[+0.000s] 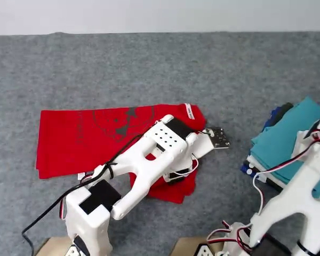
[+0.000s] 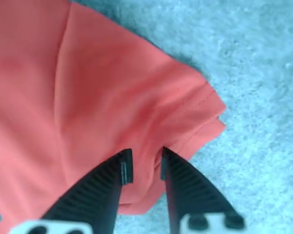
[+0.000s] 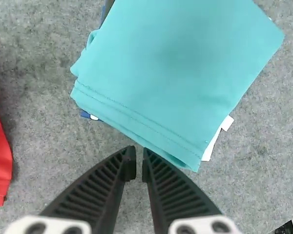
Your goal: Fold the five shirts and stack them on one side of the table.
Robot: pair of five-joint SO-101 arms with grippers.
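Observation:
A red shirt (image 1: 85, 133) lies partly folded on the grey felt, left of the middle. My left arm (image 1: 149, 165) reaches over its near right corner. In the left wrist view my left gripper (image 2: 142, 165) is part open around a raised fold of the red shirt (image 2: 88, 97) close to its hemmed corner. At the right edge a folded teal shirt (image 1: 285, 136) tops a stack with a blue shirt (image 1: 274, 114) under it. My right gripper (image 3: 138, 163) hovers shut and holding nothing over bare felt, just beside the teal shirt (image 3: 176, 73).
The grey felt (image 1: 160, 69) covers the whole table up to a white wall at the back. Cardboard pieces (image 1: 53, 246) sit at the near edge by the arm bases. A black cable (image 1: 48, 213) trails from the left arm.

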